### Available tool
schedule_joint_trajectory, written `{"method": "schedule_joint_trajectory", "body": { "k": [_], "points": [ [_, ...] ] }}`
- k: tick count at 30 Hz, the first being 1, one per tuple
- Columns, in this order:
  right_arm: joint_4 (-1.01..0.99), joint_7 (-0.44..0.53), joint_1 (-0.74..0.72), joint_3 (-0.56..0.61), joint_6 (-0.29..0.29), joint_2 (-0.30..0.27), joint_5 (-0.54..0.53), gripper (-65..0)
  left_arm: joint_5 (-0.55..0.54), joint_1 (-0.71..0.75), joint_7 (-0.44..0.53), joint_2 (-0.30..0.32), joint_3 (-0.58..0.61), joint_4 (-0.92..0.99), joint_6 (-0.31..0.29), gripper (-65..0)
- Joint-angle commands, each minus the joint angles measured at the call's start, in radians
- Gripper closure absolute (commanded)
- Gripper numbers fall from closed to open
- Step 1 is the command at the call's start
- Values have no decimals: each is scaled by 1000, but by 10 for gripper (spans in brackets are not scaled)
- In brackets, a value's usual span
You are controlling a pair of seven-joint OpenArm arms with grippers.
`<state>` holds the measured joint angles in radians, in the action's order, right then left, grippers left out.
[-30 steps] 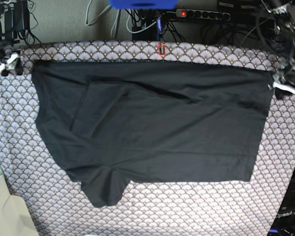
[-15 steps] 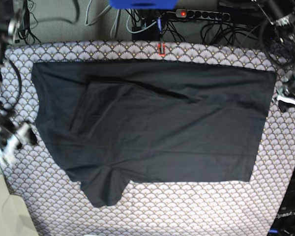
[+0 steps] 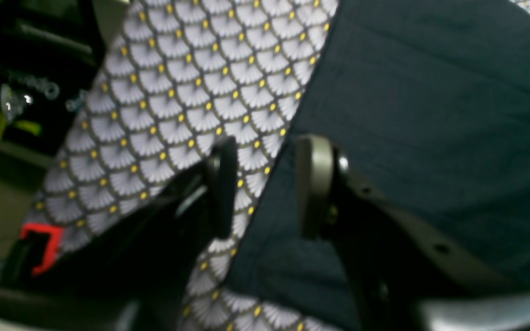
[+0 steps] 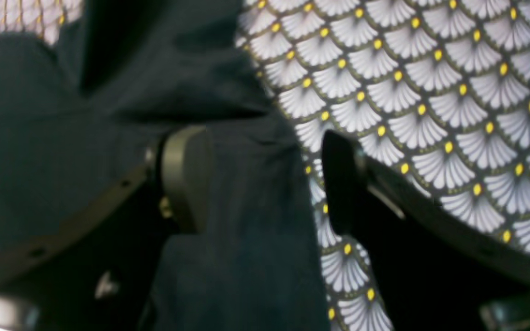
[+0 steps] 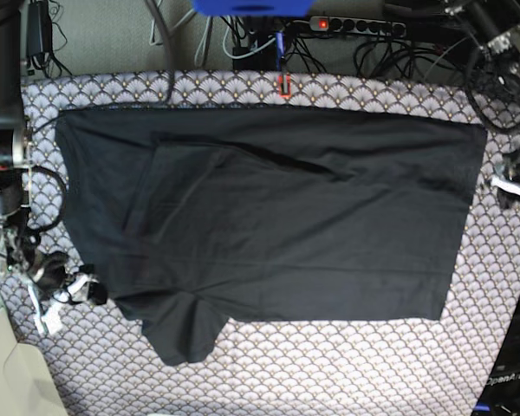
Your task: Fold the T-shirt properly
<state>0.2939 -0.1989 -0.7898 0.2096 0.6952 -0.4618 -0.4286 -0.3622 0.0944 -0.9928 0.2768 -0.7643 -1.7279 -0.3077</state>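
T-shirt (image 5: 277,225), spread on the tablecloth (image 5: 347,373), with both claws open astride its edges, right gripper (image 4: 265,179) and left gripper (image 3: 265,188): we judge either may pinch tablecloth too, dragging everything.

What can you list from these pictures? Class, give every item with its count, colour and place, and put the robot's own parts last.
T-shirt: one, black, spread flat across the middle of the table, one sleeve folded in, the other sticking out at the near left.
Tablecloth: one, grey scallop print with yellow dots, under the shirt.
Power strip: one, black with a red lit switch, behind the table.
Cables: several, black and grey, behind the table.
Blue object: one, top edge of the base view, cut off.
Red marker: one, far table edge.
Right end effector: one, dark, open, straddling the shirt's edge.
Left end effector: one, dark, open, straddling the shirt's edge.
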Motion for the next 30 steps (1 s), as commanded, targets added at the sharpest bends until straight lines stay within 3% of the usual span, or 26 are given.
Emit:
{"method": "schedule_joint_trajectory", "body": {
  "k": [1, 5, 15, 30],
  "points": [
    [-14, 60, -35, 4, 3, -13, -16, -393, -5, -5, 21, 16, -5, -31, 0, -213],
    [-34, 152, -29, 58, 3, -12, -16, -393, -5, 28, 21, 14, -5, -86, 0, -213],
    [-29, 157, 51, 52, 3, 11, -17, -392, -7, 74, 21, -26, -119, -152, -9, -213],
    [-32, 158, 65, 60, 3, 24, -17, -382, -10, 78, 21, -27, -119, -152, -3, -213]
  ]
}}
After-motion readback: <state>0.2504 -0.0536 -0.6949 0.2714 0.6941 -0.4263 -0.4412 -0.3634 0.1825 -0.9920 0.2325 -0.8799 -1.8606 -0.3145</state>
